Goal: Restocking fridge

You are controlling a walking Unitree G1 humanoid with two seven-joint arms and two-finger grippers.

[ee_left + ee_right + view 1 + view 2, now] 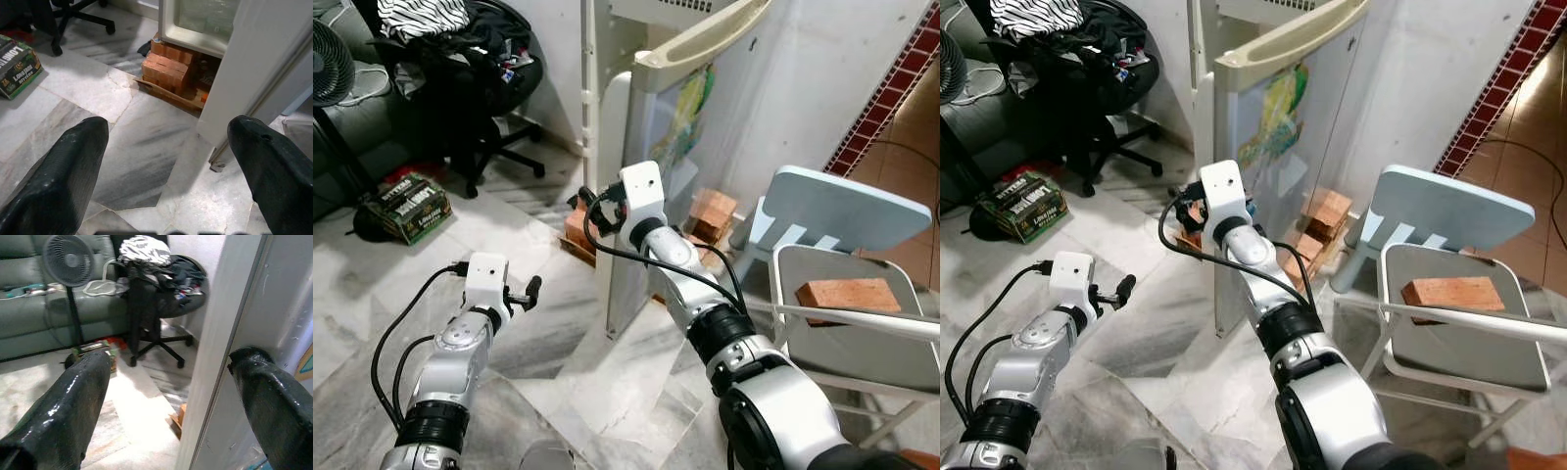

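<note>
On the left, our left hand [530, 290] hovers low over the pale marble floor [509, 333], its black fingers [73, 161] spread wide and empty; we judge it waits in reserve. At centre, our right hand [603, 208] reaches to the free edge of the small white fridge's door [631, 196], fingers [78, 391] parted with one on each side of that edge, apparently to swing it. The fridge [205, 24] stands raised on red bricks [166, 68]. Around us: a green printed carton [409, 204] and black office chair [470, 69] at left, a grey folding chair [847, 323] carrying a brick at right.
</note>
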